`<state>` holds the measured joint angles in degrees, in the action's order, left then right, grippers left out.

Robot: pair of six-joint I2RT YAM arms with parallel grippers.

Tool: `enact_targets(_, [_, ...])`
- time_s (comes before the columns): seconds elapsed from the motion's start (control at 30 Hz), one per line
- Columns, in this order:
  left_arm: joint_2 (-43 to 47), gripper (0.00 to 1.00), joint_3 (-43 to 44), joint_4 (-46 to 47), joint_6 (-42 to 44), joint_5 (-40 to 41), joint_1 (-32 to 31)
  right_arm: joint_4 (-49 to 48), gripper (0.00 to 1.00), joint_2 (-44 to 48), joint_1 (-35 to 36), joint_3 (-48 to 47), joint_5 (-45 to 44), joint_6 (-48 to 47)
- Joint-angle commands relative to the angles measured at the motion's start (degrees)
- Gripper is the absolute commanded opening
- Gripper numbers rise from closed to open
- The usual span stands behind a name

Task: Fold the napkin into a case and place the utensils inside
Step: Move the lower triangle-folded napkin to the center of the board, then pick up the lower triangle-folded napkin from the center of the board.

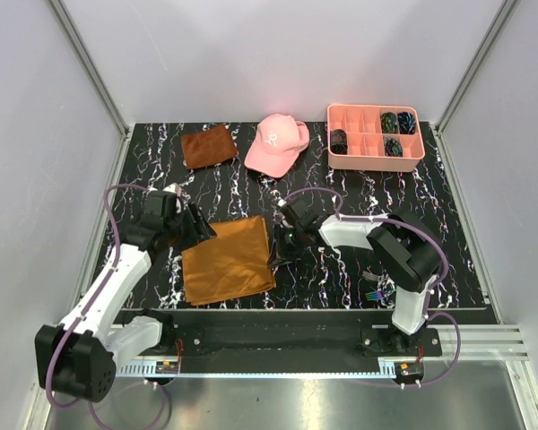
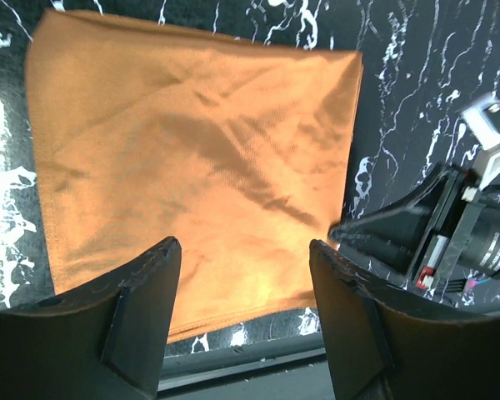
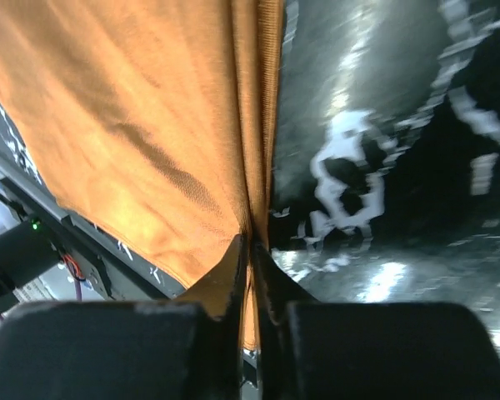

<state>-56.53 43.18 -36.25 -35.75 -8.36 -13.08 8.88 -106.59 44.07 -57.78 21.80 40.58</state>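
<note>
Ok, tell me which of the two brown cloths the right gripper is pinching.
The larger orange-brown napkin on the near side: the right gripper is shut on its right edge. The smaller, darker rust cloth lies untouched farther back.

place: robot lab cell | signs: white panel walls (image 1: 251, 54), aluminium posts (image 1: 90, 67), black marbled table (image 1: 462, 228)

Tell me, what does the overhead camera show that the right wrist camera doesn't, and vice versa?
Overhead only: the pink fabric cap, pink plastic compartment tray, small rust-brown cloth and left gripper. Right wrist only: the right gripper shut tight on the edge of the large orange-brown cloth napkin. Both: that napkin on the black marbled table.
</note>
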Motion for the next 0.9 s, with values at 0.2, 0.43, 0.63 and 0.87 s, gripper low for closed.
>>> enact_targets(0.2, [-12.01,0.66,4.63,9.0,1.47,-11.84,6.13,6.75,0.0,3.39,-11.37,5.13,-8.0,-14.53])
enact_targets(0.43, [-17.82,0.59,3.41,14.18,-1.16,-17.48,8.33,18.44,0.09,7.52,-12.35,-0.57,-18.35,-20.89])
enact_targets(0.63, [-13.53,0.55,2.09,11.58,-2.74,-13.82,10.53,28.98,0.54,15.17,-10.25,-7.69,-28.72,-18.08])
enact_targets(0.87, [-2.54,0.55,6.47,-3.81,-8.63,11.14,11.32,34.18,0.72,9.41,5.64,-19.2,-30.51,-9.57])
